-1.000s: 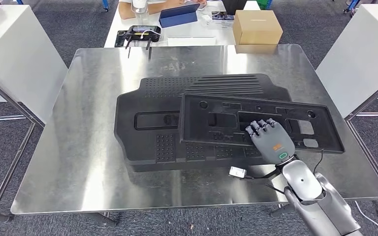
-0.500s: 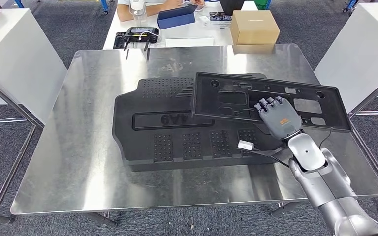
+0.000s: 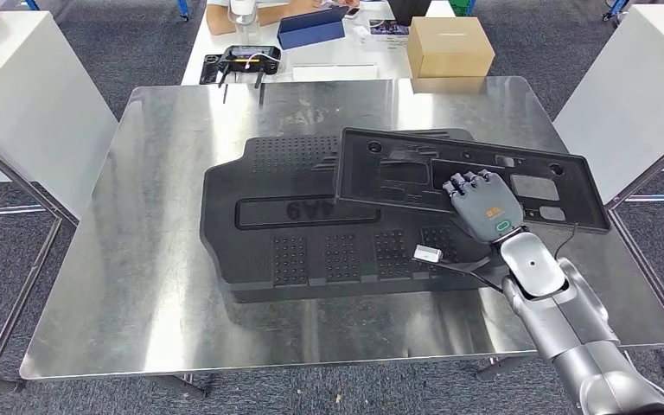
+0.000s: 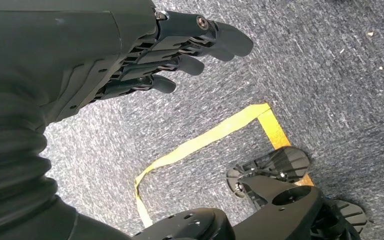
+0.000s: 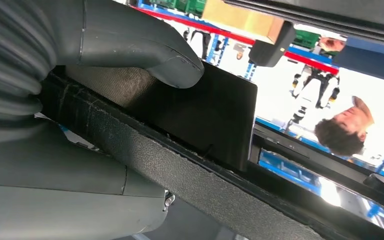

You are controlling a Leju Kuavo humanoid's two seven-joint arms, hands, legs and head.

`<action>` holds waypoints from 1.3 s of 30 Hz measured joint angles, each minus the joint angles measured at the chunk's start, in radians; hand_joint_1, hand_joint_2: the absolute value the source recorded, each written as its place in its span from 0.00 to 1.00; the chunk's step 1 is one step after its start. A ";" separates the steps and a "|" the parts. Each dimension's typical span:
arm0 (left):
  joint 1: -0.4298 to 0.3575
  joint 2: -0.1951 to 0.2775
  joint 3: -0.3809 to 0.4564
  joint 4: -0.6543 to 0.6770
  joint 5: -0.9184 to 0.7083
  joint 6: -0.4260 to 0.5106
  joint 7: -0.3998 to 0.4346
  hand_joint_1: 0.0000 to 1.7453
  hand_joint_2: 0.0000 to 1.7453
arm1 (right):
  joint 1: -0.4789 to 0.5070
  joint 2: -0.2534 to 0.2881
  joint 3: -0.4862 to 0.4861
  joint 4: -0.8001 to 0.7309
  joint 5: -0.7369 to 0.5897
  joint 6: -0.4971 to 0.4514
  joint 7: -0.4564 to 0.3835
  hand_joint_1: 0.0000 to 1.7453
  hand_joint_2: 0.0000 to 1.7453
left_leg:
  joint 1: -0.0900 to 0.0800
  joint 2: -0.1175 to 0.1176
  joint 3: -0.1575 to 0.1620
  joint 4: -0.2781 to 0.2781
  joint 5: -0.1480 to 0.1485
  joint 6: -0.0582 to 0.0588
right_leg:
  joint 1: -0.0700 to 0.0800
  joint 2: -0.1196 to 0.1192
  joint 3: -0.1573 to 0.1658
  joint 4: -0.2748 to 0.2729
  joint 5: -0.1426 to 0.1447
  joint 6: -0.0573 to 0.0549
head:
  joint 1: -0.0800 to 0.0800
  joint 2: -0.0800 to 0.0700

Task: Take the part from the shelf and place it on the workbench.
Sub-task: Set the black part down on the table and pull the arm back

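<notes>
Matte black moulded plastic throughout: a long rectangular part (image 3: 471,177) with raised rim, cut-out windows and round holes, tilted across the upper right corner of a larger black panel (image 3: 311,220) studded with dot grids and ribbed along its far edge. Both at the centre of the frame on a brushed, reflective steel counter (image 3: 156,259). Right robot hand (image 3: 484,206) at centre right, clamped on the near edge of the part, fingers (image 3: 471,183) curled over the top face, silver arm running down to the lower right corner.

Compared with half a second ago: part slightly lower in the frame and tipped a little further, right robot hand shifted a touch left with it; large panel unmoved.

From the right wrist view, seen from beneath: thick grey thumb (image 5: 145,50) pressed against the grainy underside of the part (image 5: 190,150), rough foam-like edge visible, a person beyond. From the left wrist view: left robot hand (image 4: 145,55) hanging over grey carpet (image 4: 330,75) with a strip of yellow tape (image 4: 205,140), fingers loosely apart, holding nothing.
</notes>
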 joint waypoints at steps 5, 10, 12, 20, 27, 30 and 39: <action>-0.004 0.000 -0.001 0.000 -0.002 0.000 0.008 0.00 1.00 | -0.053 0.022 0.045 0.024 -0.006 0.000 -0.037 0.95 1.00 | 0.000 0.000 0.001 0.000 0.000 0.000 | 0.000 0.000 0.000 0.000 0.000 0.000 | 0.000 0.000; -0.009 0.001 -0.004 0.000 -0.010 0.010 0.022 0.00 1.00 | -0.093 0.048 0.111 0.054 -0.079 0.000 -0.097 0.95 1.00 | 0.000 -0.001 0.001 0.000 0.000 0.000 | 0.000 0.000 0.000 0.000 0.000 0.000 | 0.000 0.000; -0.011 0.001 -0.008 0.000 -0.012 0.016 0.025 0.00 1.00 | -0.099 0.053 0.135 0.063 -0.126 -0.009 -0.138 0.95 1.00 | 0.000 -0.001 0.001 0.000 0.001 -0.001 | 0.000 0.000 0.000 0.000 0.000 0.000 | 0.000 0.000; -0.018 0.002 -0.015 0.000 -0.012 0.022 0.015 0.00 1.00 | -0.100 0.069 0.191 0.078 -0.164 -0.047 -0.149 0.48 0.50 | -0.001 -0.001 0.001 0.000 0.000 0.000 | 0.000 0.000 0.000 0.000 0.000 0.000 | 0.000 0.000; -0.018 0.007 -0.015 0.000 -0.010 0.040 0.031 0.00 1.00 | -0.097 0.074 0.206 0.084 -0.233 -0.007 -0.154 0.00 0.00 | -0.001 -0.001 0.001 0.000 0.000 0.000 | 0.000 0.000 0.000 0.000 0.000 0.000 | 0.000 0.000; -0.018 0.008 -0.015 0.000 -0.009 0.046 0.037 0.00 1.00 | -0.095 0.079 0.207 0.090 -0.278 0.039 -0.168 0.00 0.00 | -0.001 0.000 0.002 0.000 0.000 0.000 | 0.000 0.000 0.000 0.000 0.000 0.000 | 0.000 0.000; -0.018 0.009 -0.015 0.000 -0.008 0.052 0.048 0.00 0.00 | -0.095 0.087 0.206 0.104 -0.303 0.070 -0.174 0.00 0.00 | -0.001 0.000 0.002 0.000 0.000 0.000 | 0.000 0.000 0.000 0.000 0.000 0.000 | 0.000 0.000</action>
